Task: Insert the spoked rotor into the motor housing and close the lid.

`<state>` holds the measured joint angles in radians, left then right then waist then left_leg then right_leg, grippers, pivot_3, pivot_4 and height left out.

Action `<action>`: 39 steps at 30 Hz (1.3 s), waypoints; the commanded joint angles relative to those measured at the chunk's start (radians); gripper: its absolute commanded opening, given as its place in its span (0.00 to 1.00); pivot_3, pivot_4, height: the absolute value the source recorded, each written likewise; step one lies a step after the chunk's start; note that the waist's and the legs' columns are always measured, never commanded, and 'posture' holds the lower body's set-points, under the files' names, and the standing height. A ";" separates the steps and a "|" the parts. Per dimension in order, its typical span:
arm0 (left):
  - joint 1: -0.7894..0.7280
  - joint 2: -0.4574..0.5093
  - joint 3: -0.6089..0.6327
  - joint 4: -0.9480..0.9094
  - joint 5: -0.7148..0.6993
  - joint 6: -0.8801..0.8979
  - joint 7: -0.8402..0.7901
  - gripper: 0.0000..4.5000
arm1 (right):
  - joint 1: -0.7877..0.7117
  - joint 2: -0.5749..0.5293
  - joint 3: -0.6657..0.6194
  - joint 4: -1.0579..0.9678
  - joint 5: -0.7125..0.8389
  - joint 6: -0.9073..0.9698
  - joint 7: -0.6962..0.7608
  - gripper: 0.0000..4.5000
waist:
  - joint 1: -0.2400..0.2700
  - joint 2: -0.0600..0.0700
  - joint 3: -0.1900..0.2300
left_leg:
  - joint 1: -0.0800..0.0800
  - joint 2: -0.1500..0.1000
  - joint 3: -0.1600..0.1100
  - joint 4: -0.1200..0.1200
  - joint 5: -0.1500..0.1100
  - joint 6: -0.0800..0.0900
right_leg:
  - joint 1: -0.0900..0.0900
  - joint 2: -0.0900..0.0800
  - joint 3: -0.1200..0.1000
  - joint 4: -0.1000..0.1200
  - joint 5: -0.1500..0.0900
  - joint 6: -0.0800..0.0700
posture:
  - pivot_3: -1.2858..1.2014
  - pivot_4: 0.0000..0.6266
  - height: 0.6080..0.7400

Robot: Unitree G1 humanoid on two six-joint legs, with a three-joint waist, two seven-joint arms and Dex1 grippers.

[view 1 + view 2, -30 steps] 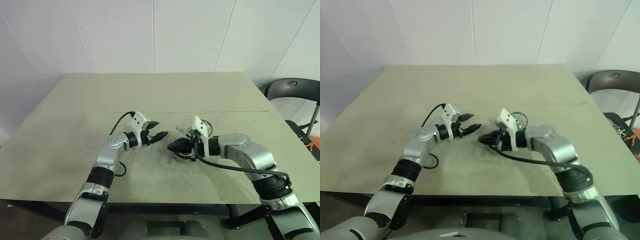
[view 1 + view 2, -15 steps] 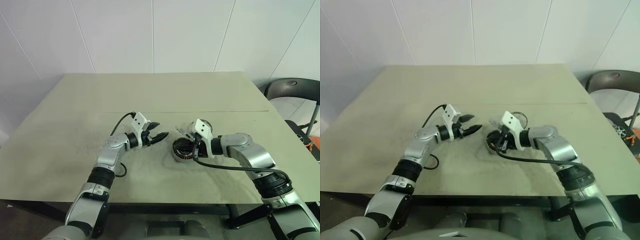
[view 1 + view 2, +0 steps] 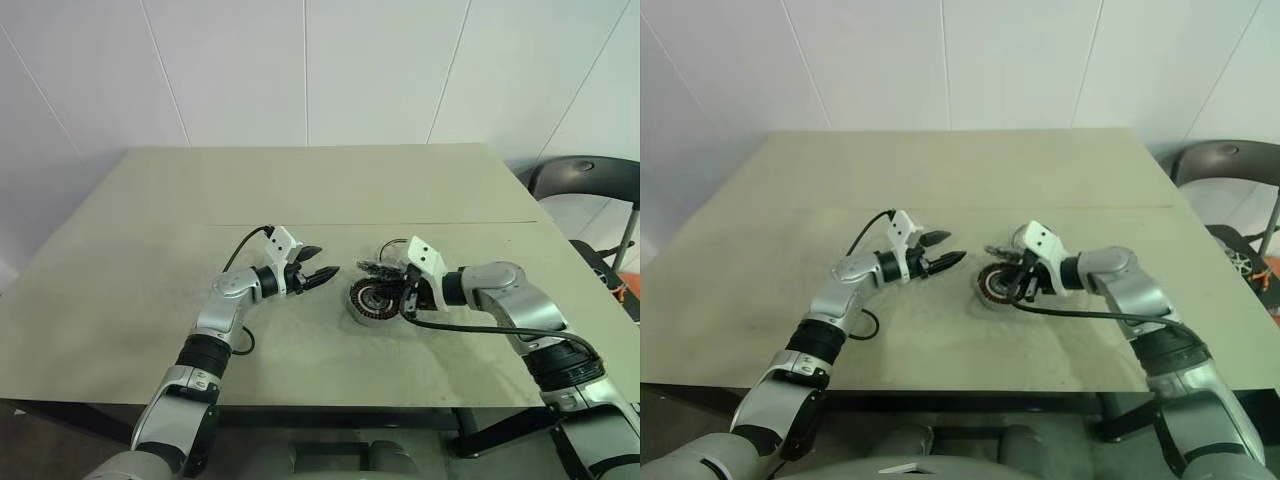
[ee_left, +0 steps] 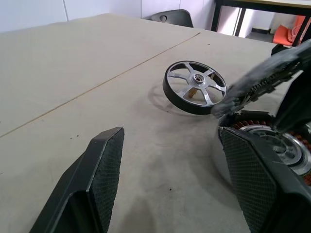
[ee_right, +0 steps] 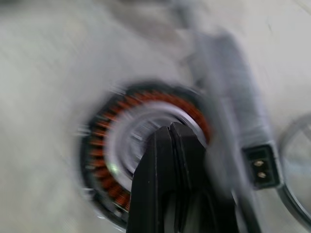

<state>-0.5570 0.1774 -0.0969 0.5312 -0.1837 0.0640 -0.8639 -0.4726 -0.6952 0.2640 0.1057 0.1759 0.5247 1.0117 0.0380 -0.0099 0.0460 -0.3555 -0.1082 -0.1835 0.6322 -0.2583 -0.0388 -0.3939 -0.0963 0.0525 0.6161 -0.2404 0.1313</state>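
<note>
One motor housing [image 3: 375, 299] sits on the desk [image 3: 300, 190] with its top uncovered; inside it are a ring of copper windings and a silver centre, and nothing else. One spoked rotor [image 4: 195, 87] lies on the desk just behind the housing, apart from it. A sleeved cable with a black plug [image 5: 261, 166] trails from the housing. The right tool [image 5: 170, 145], fingers pressed together, is poised over the housing. The left tool [image 3: 322, 273], fingers spread and empty, is level beside the housing.

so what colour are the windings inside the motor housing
Coppery orange-brown windings inside the motor housing, clearest in the right wrist view.
</note>
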 commanded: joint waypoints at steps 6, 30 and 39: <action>-0.029 0.005 0.002 0.000 0.003 -0.026 0.000 0.75 | 0.014 0.024 0.023 -0.015 -0.033 -0.009 0.011 0.01 | -0.001 0.000 0.000 | 0.000 0.000 0.000 0.000 0.000 0.000 | 0.000 0.000 0.000 0.000 0.000 0.000 | 0.52 0.00 1.00; -0.009 0.008 0.001 -0.015 0.000 -0.023 0.011 0.75 | 0.078 0.198 -0.151 -0.018 0.160 0.063 0.031 0.01 | -0.032 -0.002 -0.003 | 0.007 0.003 0.001 -0.002 0.000 0.000 | 0.005 0.002 0.000 0.001 -0.001 0.002 | 0.52 0.00 1.00; -0.009 0.007 -0.004 -0.015 0.000 -0.023 0.011 0.75 | 0.063 0.243 -0.305 0.005 0.322 0.108 0.016 0.01 | -0.025 -0.002 -0.003 | 0.002 0.001 0.001 -0.001 0.000 0.000 | 0.000 0.001 0.000 0.000 0.001 -0.002 | 0.52 0.00 1.00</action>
<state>-0.5531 0.1832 -0.1036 0.5474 -0.1831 0.0541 -0.8528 -0.3903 -0.4556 -0.0161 0.1253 0.4690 0.6312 1.0317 0.0129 -0.0119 0.0434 -0.3539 -0.1069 -0.1829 0.6313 -0.2583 -0.0389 -0.3939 -0.0954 0.0522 0.6162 -0.2391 0.1296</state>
